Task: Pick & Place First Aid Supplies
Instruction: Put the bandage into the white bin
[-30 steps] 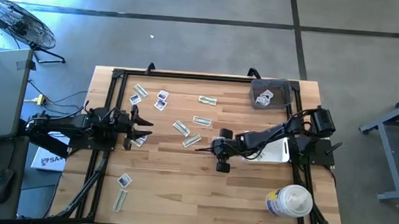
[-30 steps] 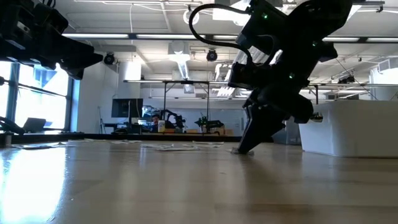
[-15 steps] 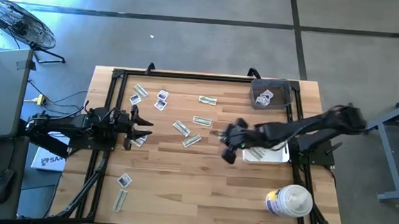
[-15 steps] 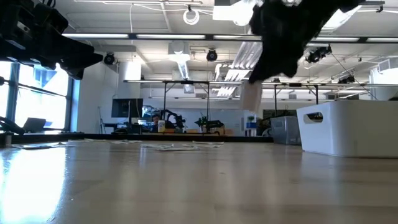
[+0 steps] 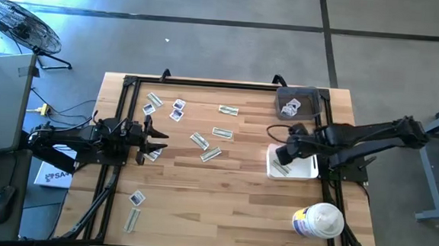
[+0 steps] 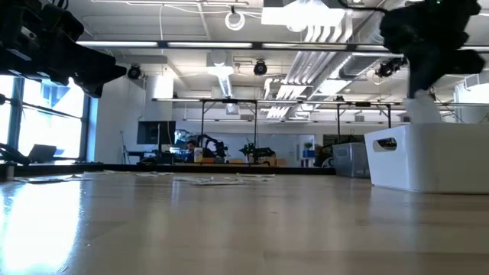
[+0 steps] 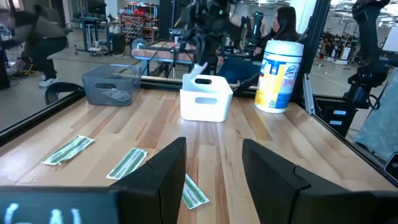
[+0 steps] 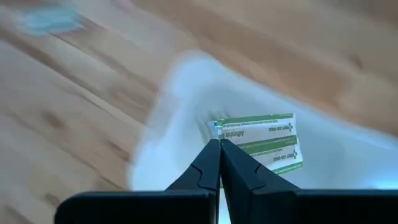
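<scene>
The view from above is evenly lit; a blue glow spreads over the floor (image 5: 97,9) in the upper left of the frame; the low view looks toward bright ceiling lights (image 6: 229,46) and windows (image 6: 46,122), so the arms at the top corners show as black shapes; the table (image 6: 229,229) shines near the lower left; the right wrist view is smeared with blur, sharp only at the bottom middle.

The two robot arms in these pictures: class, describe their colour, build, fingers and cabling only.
Both arms are black and built of jointed segments. The left gripper ends in two short dark fingers; in its wrist view those fingers look broad, matte and angular. The right gripper has slim, dark, tapering fingers. Loose black cables loop along the right arm. No markings are readable.
</scene>
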Controlling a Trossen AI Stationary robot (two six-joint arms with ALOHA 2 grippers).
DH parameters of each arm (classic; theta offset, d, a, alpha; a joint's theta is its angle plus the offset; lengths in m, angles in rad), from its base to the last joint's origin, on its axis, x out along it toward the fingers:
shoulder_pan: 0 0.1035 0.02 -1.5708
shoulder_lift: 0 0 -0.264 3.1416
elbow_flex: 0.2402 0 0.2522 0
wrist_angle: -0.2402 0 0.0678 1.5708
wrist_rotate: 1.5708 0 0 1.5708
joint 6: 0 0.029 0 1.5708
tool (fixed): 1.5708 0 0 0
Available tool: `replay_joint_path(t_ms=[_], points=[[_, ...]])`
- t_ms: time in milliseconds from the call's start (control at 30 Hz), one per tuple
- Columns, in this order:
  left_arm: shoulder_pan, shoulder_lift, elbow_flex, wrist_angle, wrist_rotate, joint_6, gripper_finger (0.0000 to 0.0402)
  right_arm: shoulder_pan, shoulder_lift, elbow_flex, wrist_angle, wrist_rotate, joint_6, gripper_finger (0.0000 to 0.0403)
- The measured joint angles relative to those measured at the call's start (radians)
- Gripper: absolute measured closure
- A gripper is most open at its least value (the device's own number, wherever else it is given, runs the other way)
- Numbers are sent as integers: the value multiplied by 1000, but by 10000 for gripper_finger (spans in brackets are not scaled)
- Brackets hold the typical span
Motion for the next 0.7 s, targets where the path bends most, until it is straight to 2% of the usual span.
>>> replay_joint_path(t_ms=[100, 233, 500, 700], points=[[0, 0, 0, 0, 0, 0, 246, 35, 29, 0, -65, -11, 84, 401], [0, 0, 0, 0, 0, 0, 246, 74, 92, 0, -59, 89, 119, 402], [0, 0, 0, 0, 0, 0, 246, 78, 304, 0, -40, 7, 126, 402], [0, 0, 0, 0, 0, 0, 246, 52, 412, 0, -43, 1, 58, 392]])
